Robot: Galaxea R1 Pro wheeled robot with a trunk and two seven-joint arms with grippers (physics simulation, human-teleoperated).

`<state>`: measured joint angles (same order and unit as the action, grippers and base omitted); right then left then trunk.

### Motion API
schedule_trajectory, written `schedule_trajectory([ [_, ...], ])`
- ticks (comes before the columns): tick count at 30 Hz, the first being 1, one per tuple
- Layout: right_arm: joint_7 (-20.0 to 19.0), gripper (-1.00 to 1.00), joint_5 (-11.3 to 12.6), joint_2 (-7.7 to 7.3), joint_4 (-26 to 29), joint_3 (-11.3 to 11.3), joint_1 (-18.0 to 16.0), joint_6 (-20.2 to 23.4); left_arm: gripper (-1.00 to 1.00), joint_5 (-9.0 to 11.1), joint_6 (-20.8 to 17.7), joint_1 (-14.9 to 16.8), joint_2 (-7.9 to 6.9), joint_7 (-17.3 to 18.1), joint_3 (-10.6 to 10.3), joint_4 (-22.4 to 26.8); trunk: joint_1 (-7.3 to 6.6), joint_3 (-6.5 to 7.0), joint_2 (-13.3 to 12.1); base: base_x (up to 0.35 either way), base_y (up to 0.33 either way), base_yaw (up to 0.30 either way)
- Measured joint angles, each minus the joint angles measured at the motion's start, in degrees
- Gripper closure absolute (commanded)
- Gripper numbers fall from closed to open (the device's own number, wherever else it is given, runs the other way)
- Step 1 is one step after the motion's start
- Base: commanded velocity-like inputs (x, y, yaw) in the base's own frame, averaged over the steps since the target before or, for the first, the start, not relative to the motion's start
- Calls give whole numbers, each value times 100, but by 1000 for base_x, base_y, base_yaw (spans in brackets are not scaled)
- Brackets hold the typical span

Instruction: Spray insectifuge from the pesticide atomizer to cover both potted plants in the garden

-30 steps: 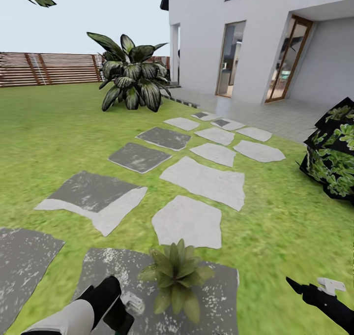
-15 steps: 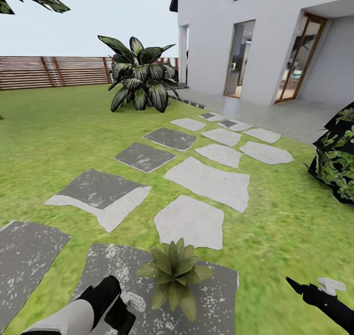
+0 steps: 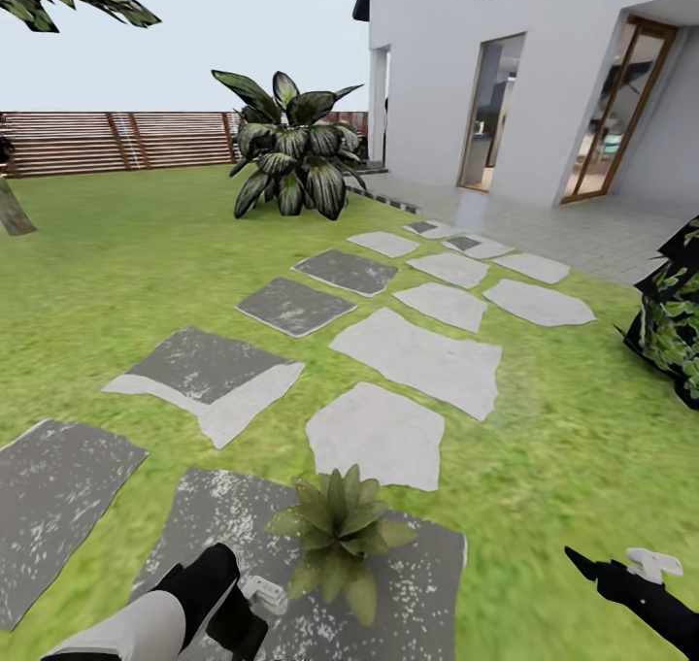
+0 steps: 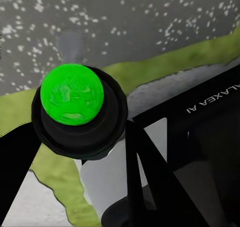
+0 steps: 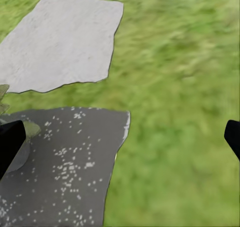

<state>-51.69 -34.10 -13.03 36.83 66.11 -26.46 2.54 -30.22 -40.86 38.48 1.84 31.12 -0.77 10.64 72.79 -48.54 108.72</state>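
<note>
Sitting on a dark speckled slab [image 3: 417,583] is one potted plant [image 3: 335,535], a small bunch of pointy green leaves, low in the head view & just in front of the robot. Left claw [image 3: 243,617] is near it, on the same slab, w/ a small white bit beside it; can't tell if it is open or closed, or if it has anything. Left wrist cam sees a bright green ball [image 4: 72,93] on a round black knob. Right claw [image 5: 121,139] is wide open w/ nothing in it, over grass next to the slab; plant's leaf & grey pot [image 5: 21,157] peek in by one fingertip. More grey slabs [image 3: 413,355] lead over the lawn [image 3: 116,273] to a white house [image 3: 437,69]. Big leafy shrub [image 3: 291,151] & brown fence [image 3: 97,142] at the back.
</note>
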Motion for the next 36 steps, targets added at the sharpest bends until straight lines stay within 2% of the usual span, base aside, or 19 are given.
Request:
schedule_trajectory([
  [10, 3, -100, 0, 0, 0, 0, 0, 0, 100, 32, 0, 0, 0, 0, 9, 41, -1, 0, 0, 36, -15, 268],
  [15, 5, -100, -1, 0, 4, 1, 1, 0, 100, 101, 12, 1, 10, -2, -2, 45, -1, 0, 0, 154, -227, 30],
  [25, 6, -100, -3, 1, 4, 1, 0, 0, 100, 104, 12, -1, 9, 0, -5, 42, 1, 0, 0, -18, -291, 263],
  [32, 9, -100, 0, 0, 0, -1, 0, 0, 100, 108, 8, 0, 15, 0, -9, 44, 0, 0, 0, -17, -40, 284],
  [36, 6, -100, -2, 0, 5, -1, 1, 0, 100, 107, 12, 0, 80, -1, -10, 41, 0, 0, 0, -1, -241, 161],
])
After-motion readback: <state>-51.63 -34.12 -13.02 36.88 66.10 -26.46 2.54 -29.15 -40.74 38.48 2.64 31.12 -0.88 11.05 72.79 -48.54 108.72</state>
